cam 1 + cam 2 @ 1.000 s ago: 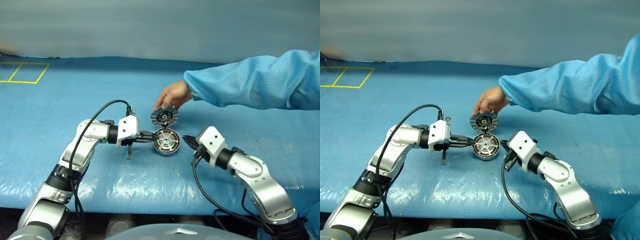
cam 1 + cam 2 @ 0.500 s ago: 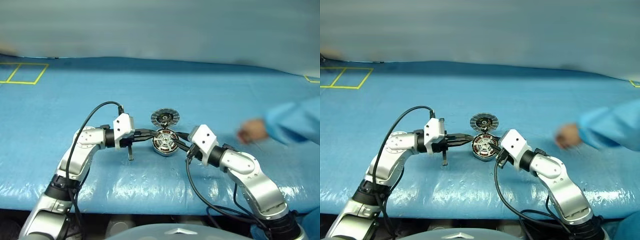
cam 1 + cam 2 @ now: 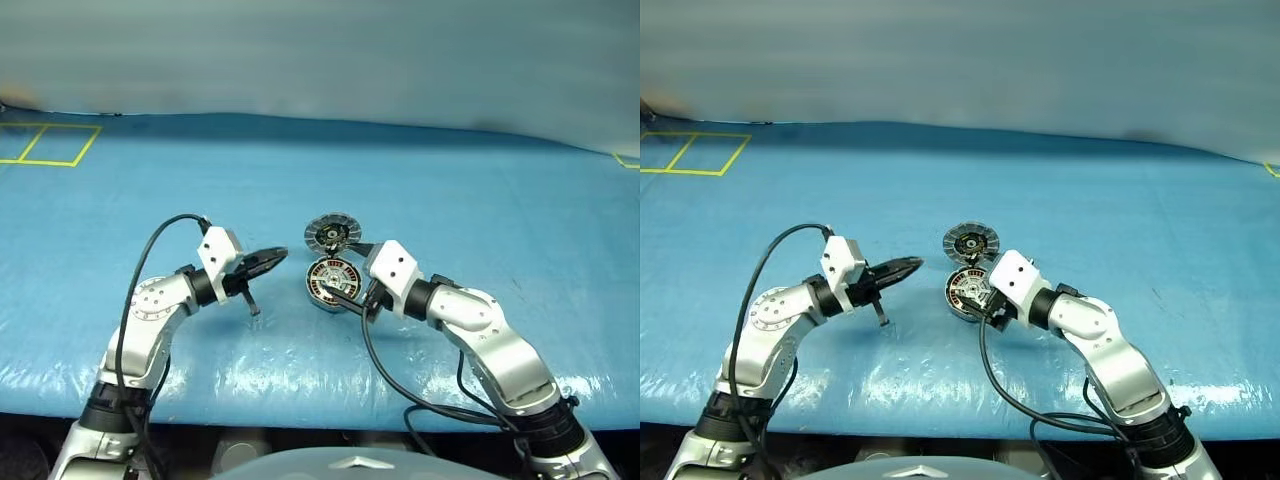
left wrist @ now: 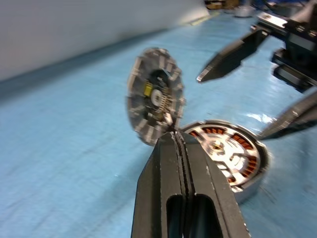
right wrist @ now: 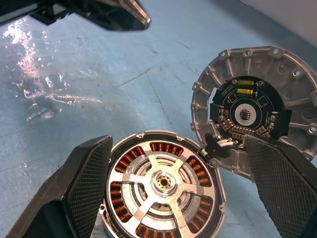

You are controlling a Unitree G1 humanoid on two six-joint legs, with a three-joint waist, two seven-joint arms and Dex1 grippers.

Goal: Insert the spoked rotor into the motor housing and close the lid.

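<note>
- The spoked rotor (image 5: 163,182) already sits inside the motor housing (image 5: 163,191), low in the middle of the right wrist view. Its silver spokes lie over the ring of brown wire.
- The housing looks like hard, heavy metal. I think it is smooth and could slip, so hold it by its round outer wall, not by the thin wires.
- The lid (image 5: 255,114) stands open, tipped up at the far edge of the housing, in the upper right of that view. It seems joined to the housing by a small dark link.
- The lid looks stiff too. I would push on its finned rim, not its dark middle with the little parts.
- The right gripper (image 5: 185,193) has its jaws spread wide, one on each side of the housing.
- The left gripper (image 3: 270,260) has its jaws pressed together, holding nothing, left of the housing in the left eye view.
- All of it rests on the blue table cover (image 3: 450,190).
</note>
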